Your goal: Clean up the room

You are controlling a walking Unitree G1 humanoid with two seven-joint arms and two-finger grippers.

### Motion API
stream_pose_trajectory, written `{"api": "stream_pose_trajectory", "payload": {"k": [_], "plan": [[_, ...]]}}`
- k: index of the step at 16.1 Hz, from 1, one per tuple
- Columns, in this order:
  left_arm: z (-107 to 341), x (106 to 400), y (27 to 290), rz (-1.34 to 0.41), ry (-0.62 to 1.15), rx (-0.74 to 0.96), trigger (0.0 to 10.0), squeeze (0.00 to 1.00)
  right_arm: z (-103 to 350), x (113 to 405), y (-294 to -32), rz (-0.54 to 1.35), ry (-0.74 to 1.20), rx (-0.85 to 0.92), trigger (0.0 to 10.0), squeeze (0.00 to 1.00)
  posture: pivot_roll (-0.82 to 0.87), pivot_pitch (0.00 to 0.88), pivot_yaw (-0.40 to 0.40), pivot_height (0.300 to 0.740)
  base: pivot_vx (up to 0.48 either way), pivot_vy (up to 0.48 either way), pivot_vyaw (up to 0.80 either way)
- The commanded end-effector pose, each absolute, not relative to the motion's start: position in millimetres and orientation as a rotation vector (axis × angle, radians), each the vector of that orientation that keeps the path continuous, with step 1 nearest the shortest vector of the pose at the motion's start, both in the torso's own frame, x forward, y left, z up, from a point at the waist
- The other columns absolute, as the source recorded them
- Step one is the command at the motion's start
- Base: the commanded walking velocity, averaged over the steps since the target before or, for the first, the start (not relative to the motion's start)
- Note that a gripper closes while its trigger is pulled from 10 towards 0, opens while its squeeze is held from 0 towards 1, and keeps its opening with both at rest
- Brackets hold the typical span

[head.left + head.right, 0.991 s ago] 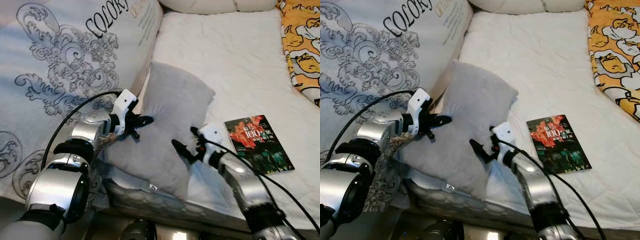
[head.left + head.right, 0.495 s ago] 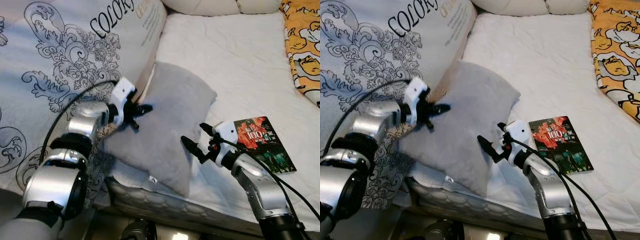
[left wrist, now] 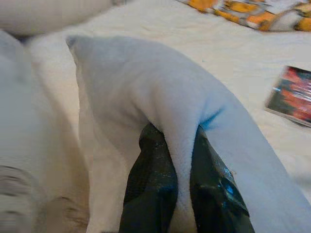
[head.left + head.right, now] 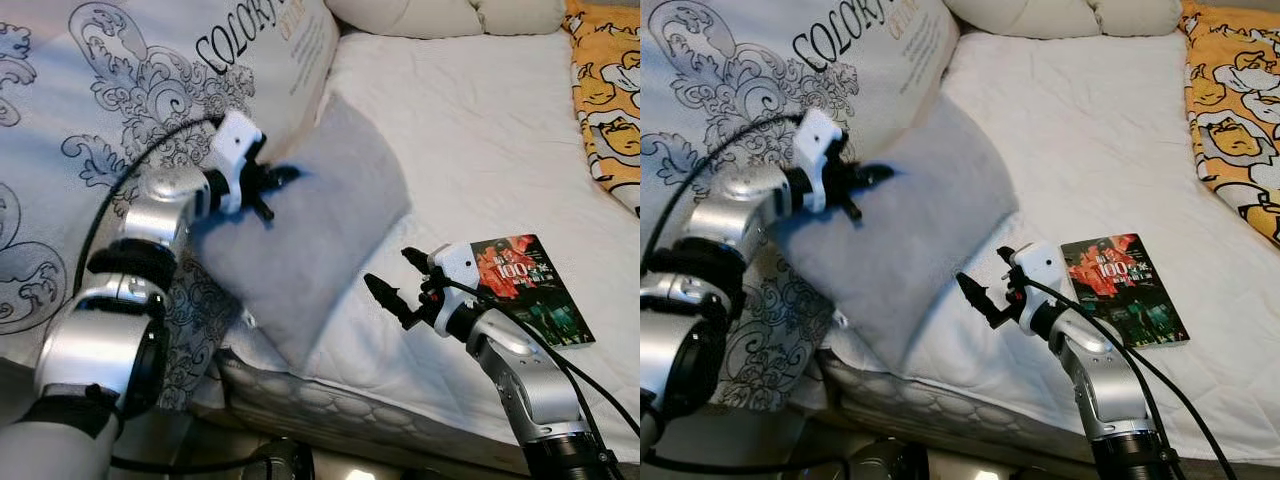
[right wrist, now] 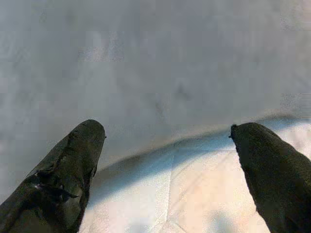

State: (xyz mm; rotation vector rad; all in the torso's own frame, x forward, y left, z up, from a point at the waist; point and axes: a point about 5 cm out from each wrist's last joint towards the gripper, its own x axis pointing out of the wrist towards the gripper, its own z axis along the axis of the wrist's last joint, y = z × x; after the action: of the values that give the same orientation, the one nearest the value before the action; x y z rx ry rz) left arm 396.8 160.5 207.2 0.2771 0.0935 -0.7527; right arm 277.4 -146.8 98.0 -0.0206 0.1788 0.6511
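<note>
A grey pillow (image 4: 320, 235) hangs tilted over the near left corner of the white bed (image 4: 480, 130). My left gripper (image 4: 272, 185) is shut on its upper left edge, and the wrist view shows the grey pillow (image 3: 160, 97) pinched between the two black fingers (image 3: 150, 189). My right gripper (image 4: 397, 283) stands open just right of the pillow's lower side, not touching it; its fingers (image 5: 63, 170) are wide apart over the sheet. A red and dark book (image 4: 525, 288) lies flat on the bed to the right of that arm.
A large white bag printed with black scrollwork (image 4: 130, 130) leans against the bed's left side. An orange patterned blanket (image 4: 610, 90) lies at the far right. White pillows (image 4: 440, 15) sit at the head of the bed. The mattress edge (image 4: 340, 410) runs along the front.
My left gripper has lifted the pillow up and leftward, tilting it off the sheet. My right gripper has let go of the pillow's right side and drawn back, now open.
</note>
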Motion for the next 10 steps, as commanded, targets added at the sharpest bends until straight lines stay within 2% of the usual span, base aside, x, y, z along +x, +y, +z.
{"api": "stream_pose_trajectory", "payload": {"k": [1, 7, 10], "plan": [[232, 403, 172, -0.638, -0.014, 0.292, 0.0, 0.00, 105, 279, -146, 0.655, 0.158, -0.019, 10.0, 0.00, 0.02, 0.000, 0.113, 0.740, 0.000, 0.000, 0.00], [211, 405, 192, -0.405, -0.007, 0.220, 0.0, 0.00, 107, 280, -145, 0.653, 0.158, -0.020, 10.0, 0.00, 0.01, 0.007, 0.116, 0.740, 0.000, 0.000, 0.00], [156, 390, 196, -0.419, 0.188, 0.163, 0.0, 0.00, 107, 281, -144, 0.661, 0.164, -0.026, 10.0, 0.00, 0.01, 0.012, 0.109, 0.740, 0.000, 0.000, 0.00]]}}
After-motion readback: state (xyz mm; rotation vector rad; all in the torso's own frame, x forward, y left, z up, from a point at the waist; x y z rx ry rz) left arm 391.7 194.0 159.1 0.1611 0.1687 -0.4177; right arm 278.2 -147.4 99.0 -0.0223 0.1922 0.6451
